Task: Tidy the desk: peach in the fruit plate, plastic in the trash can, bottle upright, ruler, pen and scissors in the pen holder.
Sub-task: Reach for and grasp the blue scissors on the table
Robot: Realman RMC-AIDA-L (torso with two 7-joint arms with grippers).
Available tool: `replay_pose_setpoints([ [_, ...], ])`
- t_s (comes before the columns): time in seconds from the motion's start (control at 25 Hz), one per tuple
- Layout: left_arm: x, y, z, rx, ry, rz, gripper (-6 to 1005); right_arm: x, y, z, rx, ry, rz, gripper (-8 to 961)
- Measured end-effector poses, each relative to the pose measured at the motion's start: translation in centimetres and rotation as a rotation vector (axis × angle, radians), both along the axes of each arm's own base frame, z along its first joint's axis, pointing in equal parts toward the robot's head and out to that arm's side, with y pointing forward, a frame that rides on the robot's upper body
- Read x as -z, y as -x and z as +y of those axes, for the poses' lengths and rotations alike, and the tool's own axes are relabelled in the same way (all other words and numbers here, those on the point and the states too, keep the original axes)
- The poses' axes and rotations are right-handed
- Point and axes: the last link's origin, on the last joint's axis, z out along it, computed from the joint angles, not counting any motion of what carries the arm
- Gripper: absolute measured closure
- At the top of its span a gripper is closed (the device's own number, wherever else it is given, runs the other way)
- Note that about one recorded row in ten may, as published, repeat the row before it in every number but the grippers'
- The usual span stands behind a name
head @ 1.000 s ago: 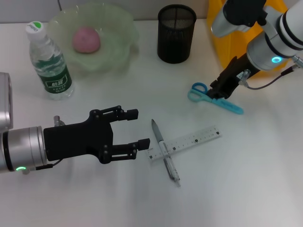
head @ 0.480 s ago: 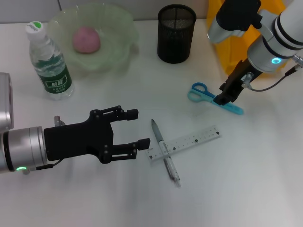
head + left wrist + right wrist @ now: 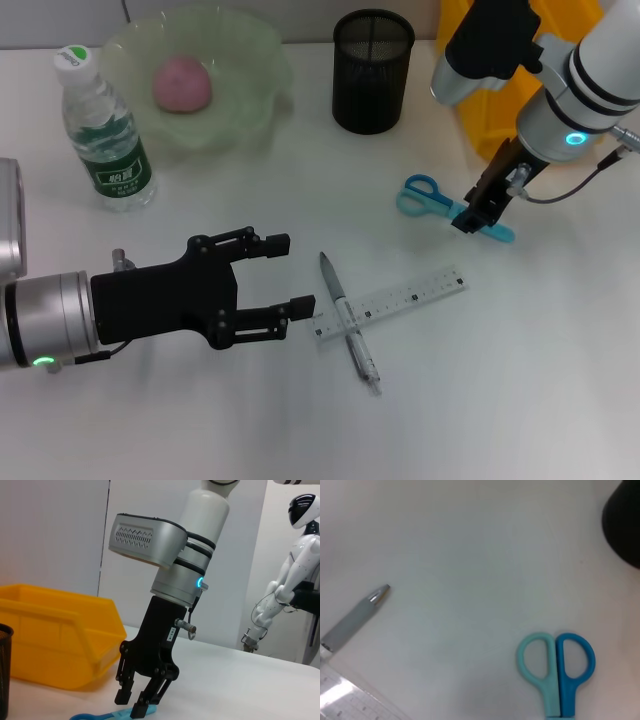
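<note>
**Scissors (image 3: 452,209) on table, right hand over blades**

Left hand (image 3: 290,273) hovers near the table's (image 3: 560,370) front-left, fingers spread wide, holding nothing. Pen (image 3: 348,320) lies across the ruler (image 3: 395,299), mid-table. Scissors lie flat toward the right edge, shut. Right hand (image 3: 476,216) is down at their blade end, fingers narrowly parted; grip on the scissors can't be confirmed.

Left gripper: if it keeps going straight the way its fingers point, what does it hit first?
Most likely the pen, which lies across the ruler just ahead of the open left gripper. Its height over the desk is unclear, so it might pass above both.
</note>
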Motion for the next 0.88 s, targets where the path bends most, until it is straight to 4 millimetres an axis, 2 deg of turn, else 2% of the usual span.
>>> replay_pose_setpoints([
  [0.88, 0.0, 0.0, -0.1, 0.000, 0.002, -0.001, 214, 0.2, -1.1, -0.3, 0.027, -0.013, -0.005, 636],
])
